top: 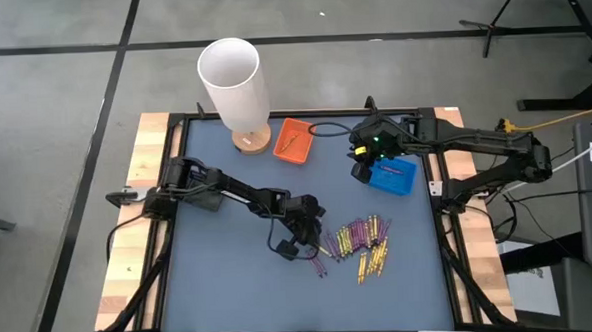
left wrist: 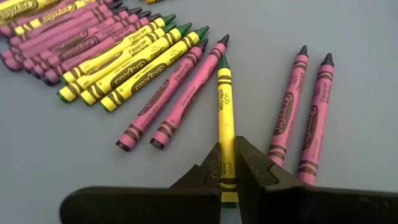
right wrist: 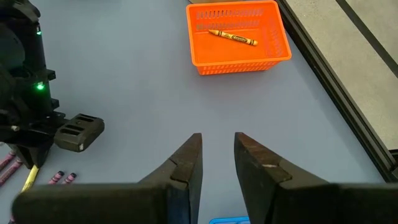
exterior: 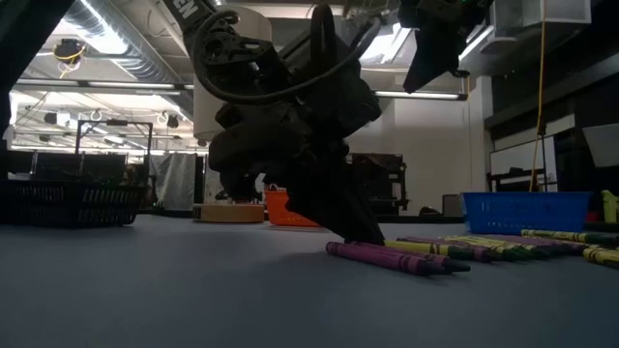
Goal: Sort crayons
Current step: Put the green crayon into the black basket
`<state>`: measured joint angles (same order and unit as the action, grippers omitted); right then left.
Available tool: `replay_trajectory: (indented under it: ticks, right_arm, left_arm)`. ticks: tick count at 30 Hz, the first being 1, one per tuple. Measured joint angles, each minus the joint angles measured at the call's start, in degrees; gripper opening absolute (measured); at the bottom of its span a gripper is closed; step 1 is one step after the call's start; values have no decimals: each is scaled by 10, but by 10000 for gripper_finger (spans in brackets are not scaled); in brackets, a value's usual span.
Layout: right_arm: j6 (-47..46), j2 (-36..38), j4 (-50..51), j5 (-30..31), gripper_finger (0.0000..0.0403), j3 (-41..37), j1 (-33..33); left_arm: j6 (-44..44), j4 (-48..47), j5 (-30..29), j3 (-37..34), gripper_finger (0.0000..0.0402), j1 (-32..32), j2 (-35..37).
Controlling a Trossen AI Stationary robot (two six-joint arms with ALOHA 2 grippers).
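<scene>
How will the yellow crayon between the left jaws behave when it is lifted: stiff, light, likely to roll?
The yellow crayon looks straight and rigid, so it probably stays stiff. It is thin, so likely light. Gripped near one end by the left gripper, it may pivot. Its round body would probably roll if dropped.

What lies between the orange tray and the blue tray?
In the high view, the right gripper hangs over bare table between the orange tray and the blue tray; no crayons lie there.

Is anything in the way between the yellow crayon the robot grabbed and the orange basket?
Nothing visible. The left tool is shut on the yellow crayon, and the blue mat between it and the orange basket looks bare. The white cylinder stands off to the side.
</scene>
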<state>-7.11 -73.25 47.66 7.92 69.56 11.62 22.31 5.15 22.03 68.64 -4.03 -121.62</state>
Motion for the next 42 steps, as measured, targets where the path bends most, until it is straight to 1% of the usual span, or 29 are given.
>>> replay_trajectory:
  ticks: [8,13,18,21,23,25,32,36,42]
  right_arm:
    - [0,0,0,0,90,0,0]
    - [0,0,1,0,90,0,0]
    - [0,0,1,0,90,0,0]
    - [0,0,0,0,90,0,0]
    - [0,0,1,0,90,0,0]
    - [0,0,0,0,90,0,0]
    - [0,0,0,0,90,0,0]
    - [0,0,0,0,90,0,0]
    - [0,0,-1,0,90,0,0]
  left_arm:
    - [-29,-5,7,0,6,-1,8]
    - [-29,-23,10,-1,6,-1,47]
    - [-29,-82,10,-1,7,0,92]
    - [-29,-146,5,-1,7,0,130]
    - [-29,-201,-10,0,7,0,152]
    - [-30,-268,-32,0,7,0,178]
    - [-79,-471,-118,0,7,0,254]
    - [-99,-560,-158,0,7,0,277]
    - [-103,-642,-195,0,7,3,289]
